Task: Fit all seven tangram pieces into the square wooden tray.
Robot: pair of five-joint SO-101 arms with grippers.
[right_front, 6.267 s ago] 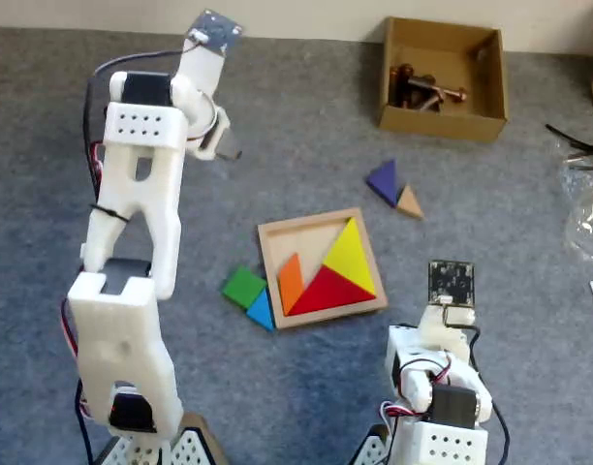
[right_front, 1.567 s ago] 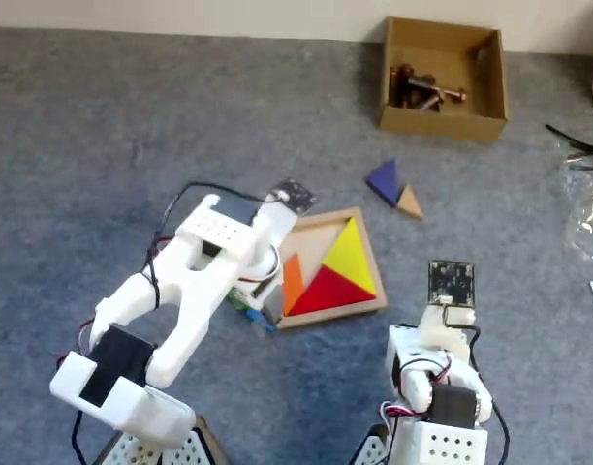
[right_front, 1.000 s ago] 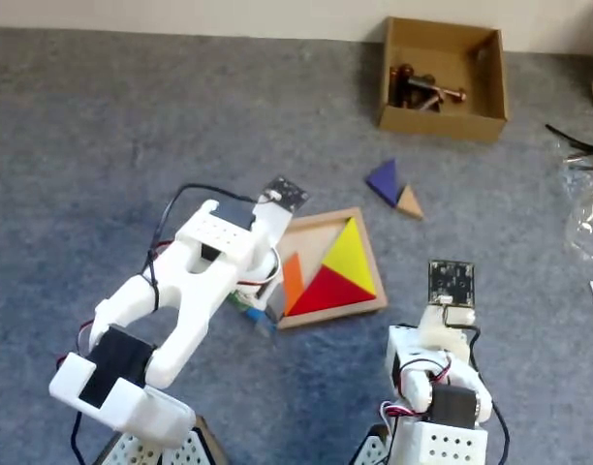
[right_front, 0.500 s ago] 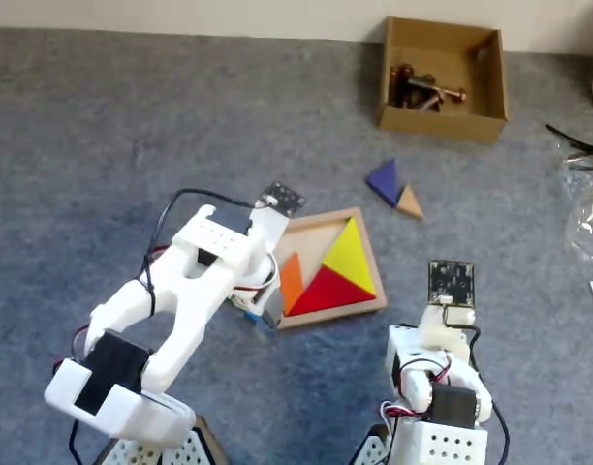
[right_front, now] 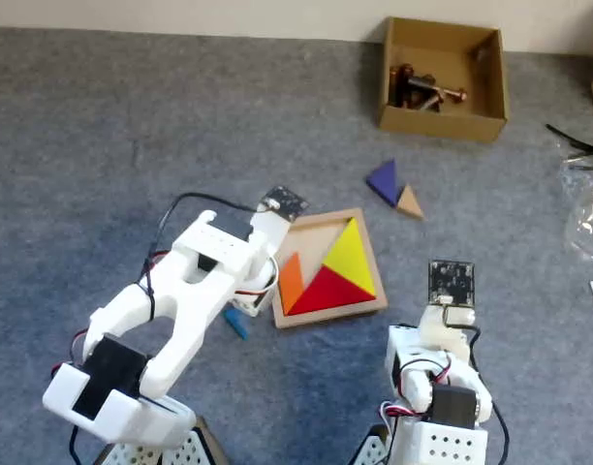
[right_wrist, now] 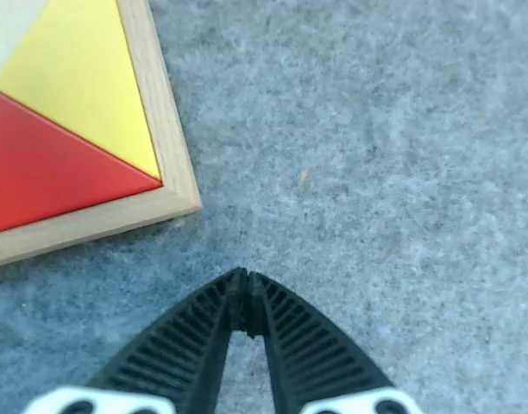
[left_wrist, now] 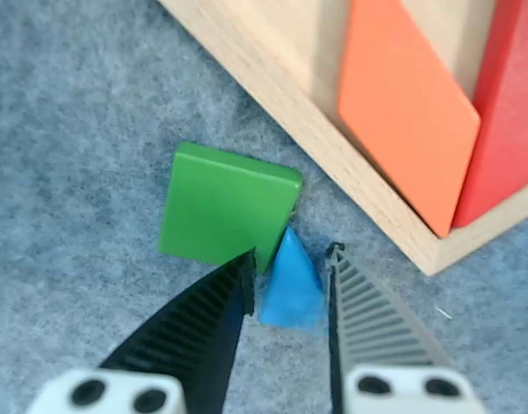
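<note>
Hand (left_wrist: 290, 255) on left arm, barely open, straddles blue triangle (left_wrist: 290, 289).

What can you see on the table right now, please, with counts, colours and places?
wooden tray: 1, light wood, middle of the grey table
yellow triangle: 1, in tray
red triangle: 1, in tray
orange parallelogram: 1, in tray
green square: 1, outside tray, beside its rim
blue triangle: 1, light blue, next to green square
dark blue triangle: 1, between tray and box
tan triangle: 1, against the dark blue one
cardboard box: 1, brown, far side, holding copper-coloured parts
clear plastic: 1, table's edge
left hand: open, straddling blue triangle
right hand: shut, near tray corner
</note>
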